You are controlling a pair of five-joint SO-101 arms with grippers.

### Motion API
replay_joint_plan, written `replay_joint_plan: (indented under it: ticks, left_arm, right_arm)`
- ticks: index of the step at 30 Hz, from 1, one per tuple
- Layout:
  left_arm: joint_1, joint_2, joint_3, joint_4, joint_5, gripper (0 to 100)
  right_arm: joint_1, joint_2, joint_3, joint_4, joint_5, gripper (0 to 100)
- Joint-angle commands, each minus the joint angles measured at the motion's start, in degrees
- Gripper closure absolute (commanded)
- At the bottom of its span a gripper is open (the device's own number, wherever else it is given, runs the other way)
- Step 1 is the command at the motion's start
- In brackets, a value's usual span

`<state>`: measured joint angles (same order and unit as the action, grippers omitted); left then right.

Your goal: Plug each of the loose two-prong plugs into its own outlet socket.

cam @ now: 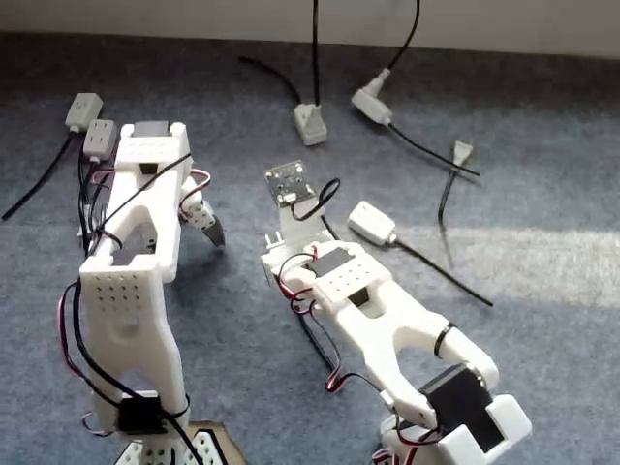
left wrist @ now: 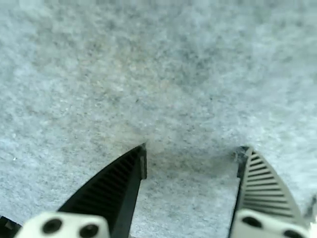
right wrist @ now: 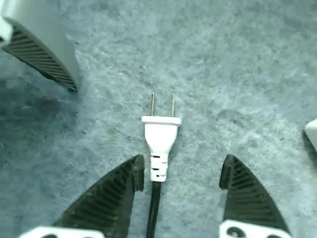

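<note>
A white two-prong plug [right wrist: 160, 134] on a black cord lies flat on the grey carpet, prongs pointing away from my right gripper [right wrist: 182, 168]. That gripper is open, a finger on either side of the plug's cord end, touching neither. My left gripper [left wrist: 193, 148] is open just above bare carpet with nothing between its fingers; in the high view the left gripper [cam: 208, 226] sits left of the right arm's wrist. One of its fingers [right wrist: 47, 42] stands near the plug. Another small plug [cam: 462, 150] lies at the far right.
Two grey socket blocks [cam: 89, 124] lie at the back left. A white socket block [cam: 310, 124] and a white adapter [cam: 373, 104] lie at the back centre, with a white block [cam: 371, 223] right of my right arm. Black cords run across the carpet.
</note>
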<state>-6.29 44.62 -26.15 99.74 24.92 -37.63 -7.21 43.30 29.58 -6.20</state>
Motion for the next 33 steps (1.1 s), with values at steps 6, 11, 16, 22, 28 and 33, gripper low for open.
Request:
replay_joint_plan:
  ticks: [6,11,16,22,28,33]
  left_arm:
    - [10.5,-8.4,0.2,1.4,0.7,68]
    - [12.4,-24.7,10.3,1.1,0.8,68]
    - [17.8,-30.5,18.1,-1.6,0.8,68]
    - [21.6,-26.2,24.7,-11.3,8.5,68]
    - [21.8,-19.8,24.1,-15.7,12.2,68]
    - [22.2,-17.3,24.0,-20.2,16.1,68]
  right_arm:
    - [11.3,-9.6,-3.6,2.7,2.2,75.7]
    - [16.0,-11.4,-1.0,0.6,2.2,75.7]
    - [17.0,-11.4,4.9,-5.8,2.2,75.7]
    - [17.2,-11.4,8.1,-9.9,2.2,75.7]
    - [17.2,-11.4,11.2,-14.7,2.2,75.7]
    - [17.2,-11.4,11.4,-15.1,2.5,75.7]
